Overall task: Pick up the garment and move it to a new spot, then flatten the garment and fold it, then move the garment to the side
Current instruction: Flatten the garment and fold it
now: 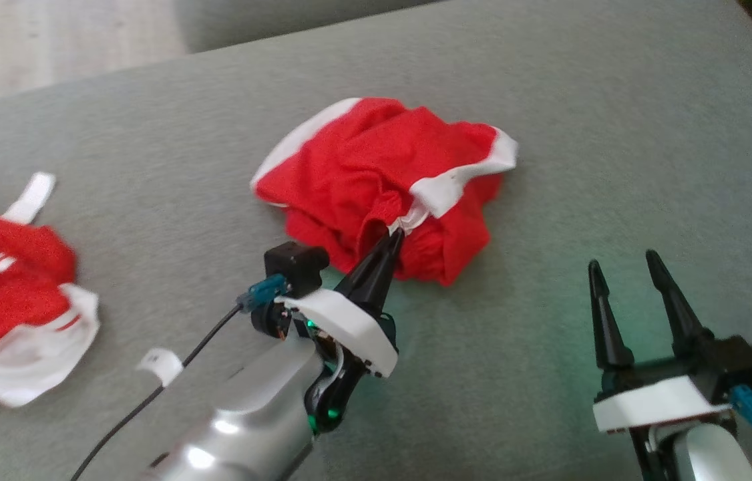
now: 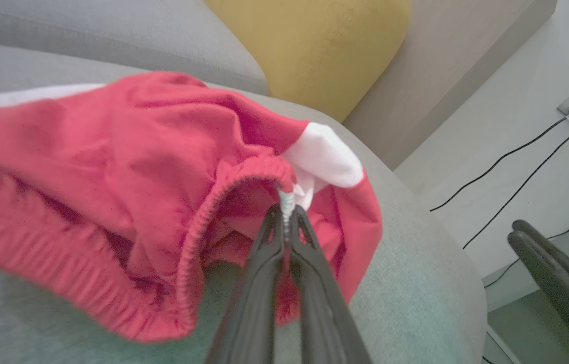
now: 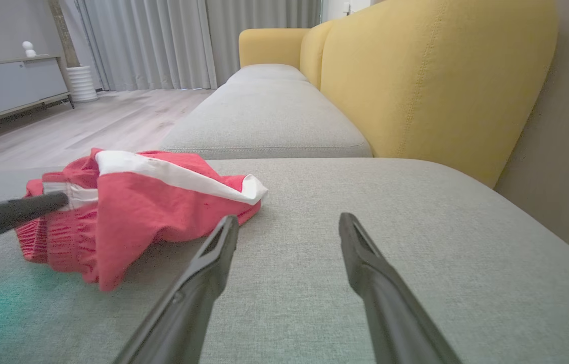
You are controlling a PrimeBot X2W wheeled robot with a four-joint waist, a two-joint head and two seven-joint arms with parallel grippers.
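My left gripper (image 1: 395,233) pinches the crumpled red cloth garment with white trim (image 1: 349,160) at its elastic hem, likely for lifting. My right gripper (image 1: 622,260) waits spread.

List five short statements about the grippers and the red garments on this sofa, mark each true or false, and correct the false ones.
1. The left gripper is shut on the edge of the middle red garment. True.
2. The right gripper holds that garment too. False: it is open over the bare grey cushion, apart from the cloth.
3. A striped red garment lies further to the robot's left. True.
4. The middle red garment lies flat and folded. False: it is crumpled.
5. The sofa backrest is yellow. True.
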